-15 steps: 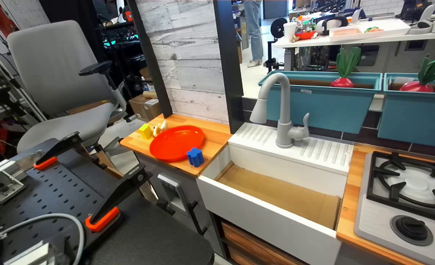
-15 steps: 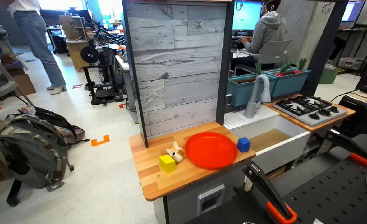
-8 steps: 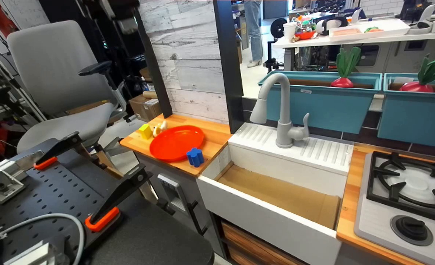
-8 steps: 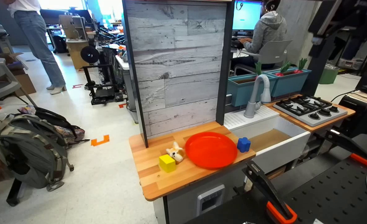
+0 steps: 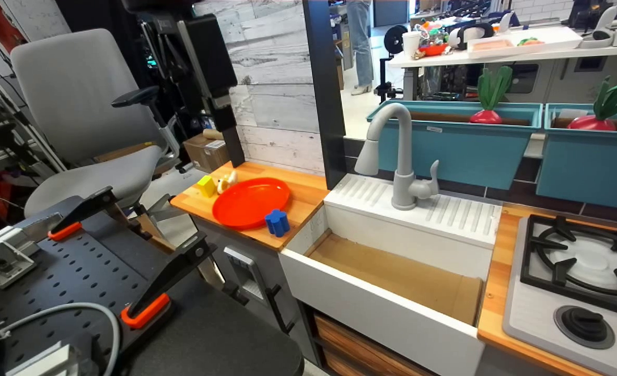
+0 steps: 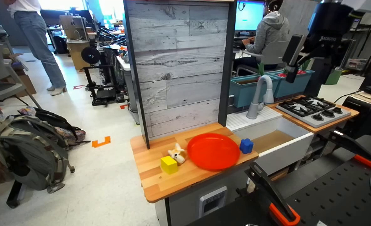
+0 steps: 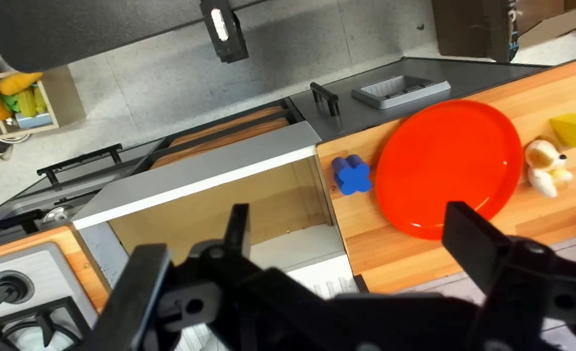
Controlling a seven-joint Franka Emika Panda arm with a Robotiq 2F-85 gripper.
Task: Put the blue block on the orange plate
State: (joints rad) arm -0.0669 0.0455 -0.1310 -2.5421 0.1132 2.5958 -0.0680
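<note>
The blue block (image 5: 277,223) is a small clover-shaped block standing on the wooden counter beside the sink. It also shows in an exterior view (image 6: 246,146) and in the wrist view (image 7: 352,175). The round orange plate (image 5: 251,203) lies flat close beside the block, apart from it, with nothing on it; it also shows in an exterior view (image 6: 213,152) and in the wrist view (image 7: 448,163). My gripper (image 7: 348,209) is open and empty, well above the counter. In the wrist view its fingers stand wide apart, with the block beyond the gap between them.
A yellow block (image 6: 169,164) and a small toy dog (image 6: 177,154) are on the plate's far side from the blue block. A sink (image 5: 381,308) with a grey faucet (image 5: 403,151) adjoins the counter. A panel (image 5: 282,78) rises behind the plate. A clamp (image 5: 167,282) holds the black table.
My gripper was out of view one second ago. It has come down from the top into both exterior views. The blue block and the plate have not moved.
</note>
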